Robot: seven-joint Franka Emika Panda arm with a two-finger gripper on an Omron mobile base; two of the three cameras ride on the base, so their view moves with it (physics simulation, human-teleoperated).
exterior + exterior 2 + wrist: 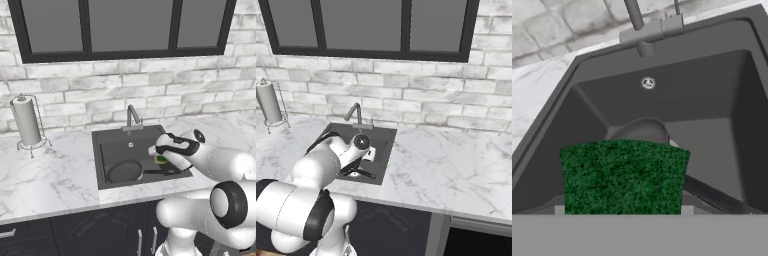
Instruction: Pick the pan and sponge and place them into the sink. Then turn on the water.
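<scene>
The sponge (624,175) shows its green face close to the hand camera, over the near side of the sink (587,100). From the left base view the sponge (161,159) hangs at the tip of my gripper (159,155), which is shut on it above the basin's right part. The pan (125,171) lies on the sink floor at front left, its thin handle (162,172) running right beneath the gripper. In the hand view the pan (643,131) peeks out behind the sponge. The faucet (132,116) stands at the back rim with no stream of water.
A paper towel stand (27,122) sits on the marble counter left of the sink (97,160). Wide counter (446,160) stretches to the right. A brick wall and a dark window rise behind; dark cabinets (100,232) are below.
</scene>
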